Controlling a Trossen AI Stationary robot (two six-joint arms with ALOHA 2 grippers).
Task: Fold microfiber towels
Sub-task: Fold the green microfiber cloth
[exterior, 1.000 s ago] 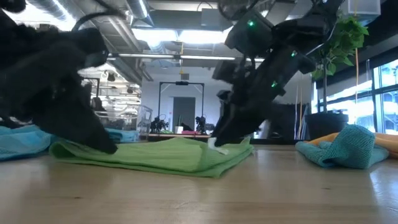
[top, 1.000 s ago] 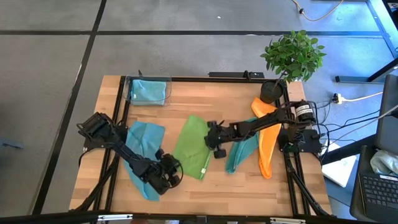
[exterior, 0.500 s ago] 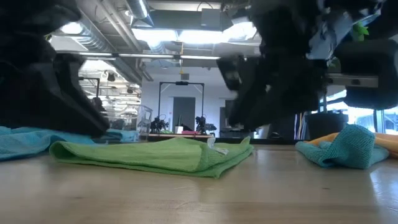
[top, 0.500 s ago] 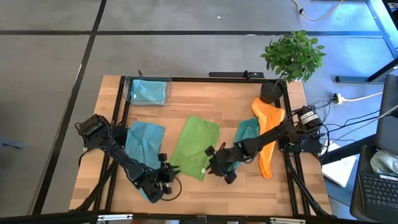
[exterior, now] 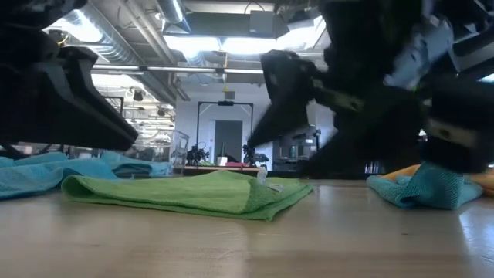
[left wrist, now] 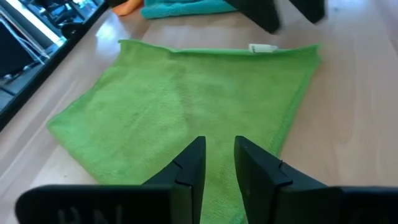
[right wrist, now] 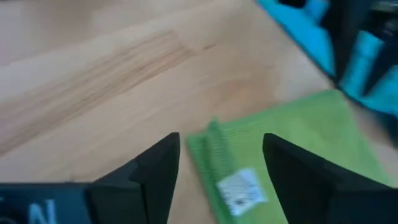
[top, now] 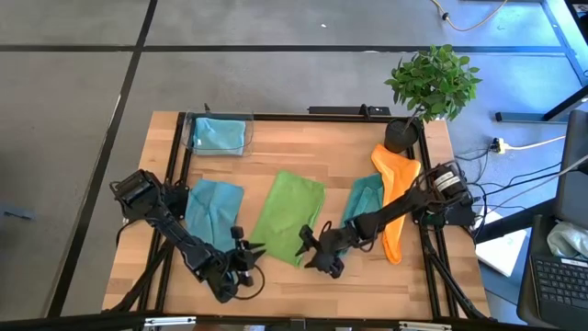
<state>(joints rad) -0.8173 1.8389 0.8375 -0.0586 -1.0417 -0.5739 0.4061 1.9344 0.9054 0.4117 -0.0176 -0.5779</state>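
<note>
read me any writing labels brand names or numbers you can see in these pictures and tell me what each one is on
Nothing here can be read in full.
White tag sewn at a corner of the fuzzy lime green microfiber towel: has print, too blurred to read.
Pale letters on the body of the left pincer, at the bottom edge of its wrist view: cut off, unreadable.
Pale letters on the right pincer: cut off, unreadable.

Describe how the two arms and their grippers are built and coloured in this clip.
Both arms are dark, near black, made of slim jointed segments with bulkier motor housings at the joints. The left gripper and right gripper each have two flat, wedge-shaped dark fingers. Pale raised lettering shows on each gripper body in the wrist views. The right arm has a light band near its base, with loose cables beside it.
</note>
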